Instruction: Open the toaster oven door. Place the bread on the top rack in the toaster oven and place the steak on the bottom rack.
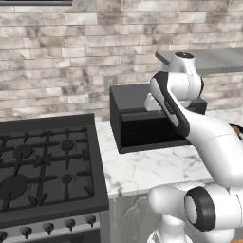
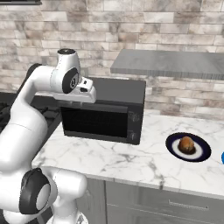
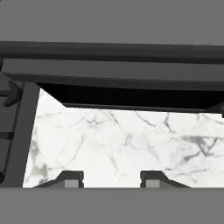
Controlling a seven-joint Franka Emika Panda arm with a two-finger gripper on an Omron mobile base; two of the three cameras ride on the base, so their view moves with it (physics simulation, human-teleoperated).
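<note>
We see the toaster oven (image 2: 105, 109) standing toward the back of the marble counter (image 2: 144, 162), close to the brick wall, with its left side near the counter's left edge, where the gas stove (image 1: 42, 166) adjoins. The toaster oven door (image 2: 94, 120) stands upright and shut against the front of the box, and the control strip (image 2: 133, 127) with its knobs sits at the right end of that front. From the left base view the oven (image 1: 137, 128) shows its dark top and its mesh-like front, partly covered by the white arm that reaches across it. The hand hangs in front of the oven at about the height of its top front edge, toward its left part, pointing downward. In the hand view the gripper (image 3: 111, 179) looks down past the dark front edge of the oven onto bare marble, and its two fingertips (image 3: 70, 179) stand apart with nothing between them; we see only counter in the gap. The bread (image 2: 187, 144) lies on a dark blue plate (image 2: 202, 153) with a pale centre, well to the right of the oven and nearer the counter's front edge, apart from the oven. We cannot see the racks behind the closed door. A grey shelf (image 2: 175, 63) runs along the wall above the right part of the counter.
</note>
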